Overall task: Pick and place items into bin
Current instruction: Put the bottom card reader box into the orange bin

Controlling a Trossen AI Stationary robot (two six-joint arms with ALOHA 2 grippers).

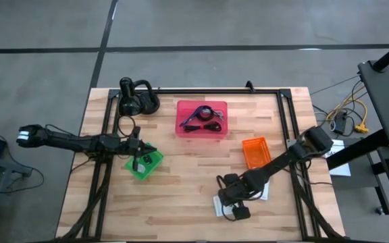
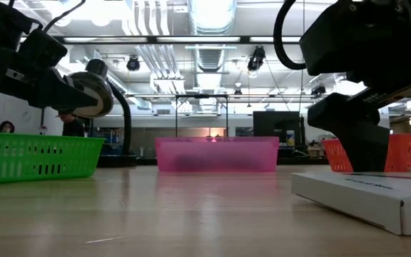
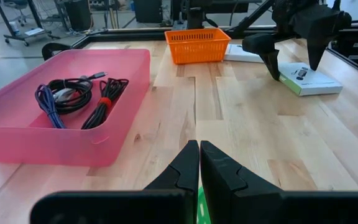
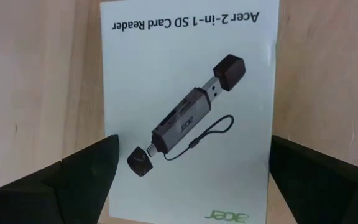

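A pale wooden table with visible plank seams fills the middle of the overhead view, edged by a thin black metal frame. Near the upper centre sits a translucent pink plastic bin, rectangular with rounded corners. Inside it lie coiled cables: a black coiled cable, a purple cable and a black bundle tied with a red band. To the right of centre is a small orange basket with mesh walls. At left centre is a green mesh basket.

At lower right of the overhead view, the right gripper hangs directly over a flat white packet, a thin rectangular cardboard box lying flat on the wood. The wrist view shows its printed face: a picture of a silvery card reader with dark caps and a thin loop cord. The two dark fingers are spread wide, one off each long side of the packet, not gripping it. A second white packet lies just beside the orange basket.

The left gripper sits over the green basket at left, its fingers pressed together on nothing.
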